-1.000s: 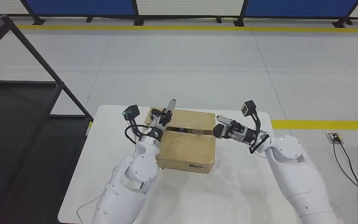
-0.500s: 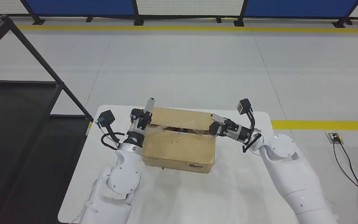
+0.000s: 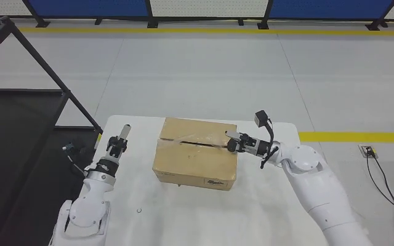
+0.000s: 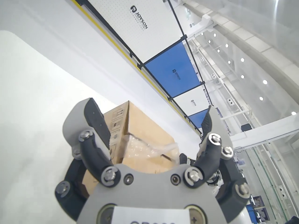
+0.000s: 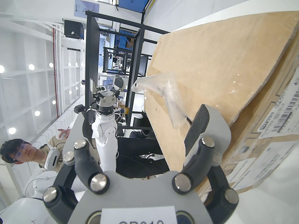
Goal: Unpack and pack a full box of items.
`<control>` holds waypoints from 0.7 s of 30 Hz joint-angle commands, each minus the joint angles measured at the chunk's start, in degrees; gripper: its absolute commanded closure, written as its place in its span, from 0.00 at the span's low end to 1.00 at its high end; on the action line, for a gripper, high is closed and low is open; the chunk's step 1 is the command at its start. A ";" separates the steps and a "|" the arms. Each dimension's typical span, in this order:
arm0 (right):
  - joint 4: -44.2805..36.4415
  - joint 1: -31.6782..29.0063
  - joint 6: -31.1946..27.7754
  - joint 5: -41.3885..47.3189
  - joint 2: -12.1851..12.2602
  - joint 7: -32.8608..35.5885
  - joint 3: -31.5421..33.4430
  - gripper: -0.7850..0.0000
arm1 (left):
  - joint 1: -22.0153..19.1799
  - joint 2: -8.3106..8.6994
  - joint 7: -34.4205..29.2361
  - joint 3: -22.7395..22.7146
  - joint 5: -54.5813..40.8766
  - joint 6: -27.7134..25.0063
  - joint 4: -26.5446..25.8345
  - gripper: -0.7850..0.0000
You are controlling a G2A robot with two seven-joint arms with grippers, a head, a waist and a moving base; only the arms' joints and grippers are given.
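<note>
— White table point(image 3: 203, 215) on a pale floor point(image 3: 197, 67), with a cardboard box point(image 3: 196, 154) sitting near its middle. Which way does it lie?
— Flat on its base, flaps folded down. The top seam runs side to side across the table, and the longer side seems to lie the same way. A label point(image 5: 280, 115) is on the right end.
— Anything on the seam?
— Crumpled clear tape point(image 5: 163, 87), lifted off the cardboard along it.
— And the right gripper point(image 3: 233, 142)?
— At the box's right end, level with the seam, pointing along it toward the left. Its jaws are spread and grasp nothing.
— Left gripper point(image 3: 120, 140)?
— Well apart from the box, over the table's left part, pointing away from the robot. Fingers point(image 4: 95, 120) splayed, released.
</note>
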 commanded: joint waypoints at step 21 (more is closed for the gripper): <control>3.12 3.70 2.10 -1.89 -1.03 -0.55 -3.04 0.00 | -5.32 0.87 -12.38 6.32 -3.52 -1.13 5.06 0.00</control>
